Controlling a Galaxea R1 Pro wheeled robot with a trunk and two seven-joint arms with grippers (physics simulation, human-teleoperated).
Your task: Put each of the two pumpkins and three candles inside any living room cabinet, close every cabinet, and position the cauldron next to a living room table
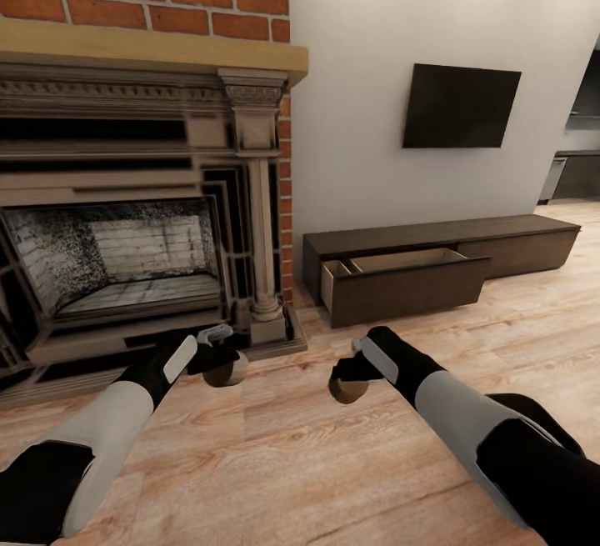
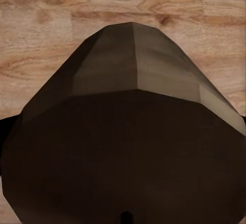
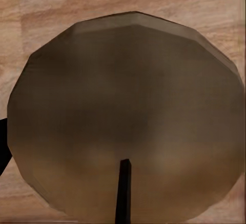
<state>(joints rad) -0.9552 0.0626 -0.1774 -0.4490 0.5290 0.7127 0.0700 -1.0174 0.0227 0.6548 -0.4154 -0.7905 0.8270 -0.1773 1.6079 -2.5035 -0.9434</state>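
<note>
Each of my grippers holds a squat tan candle above the wood floor. My left gripper [image 1: 223, 365] is shut on one candle [image 1: 225, 374], whose brown side looms close in the left wrist view [image 2: 128, 147]. My right gripper [image 1: 348, 379] is shut on another candle [image 1: 347, 391], seen end-on behind a dark gripper finger in the right wrist view [image 3: 128, 116]. The long dark-brown cabinet [image 1: 500, 233] stands against the white wall ahead to the right. Its left drawer [image 1: 404, 279] is pulled open, showing a pale wood interior.
A brick fireplace [image 1: 125, 262] with a wooden mantel [image 1: 150, 50] fills the left side, its stone base close to my left gripper. A dark TV [image 1: 460, 106] hangs above the cabinet. Wood floor [image 1: 300, 463] lies between me and the cabinet.
</note>
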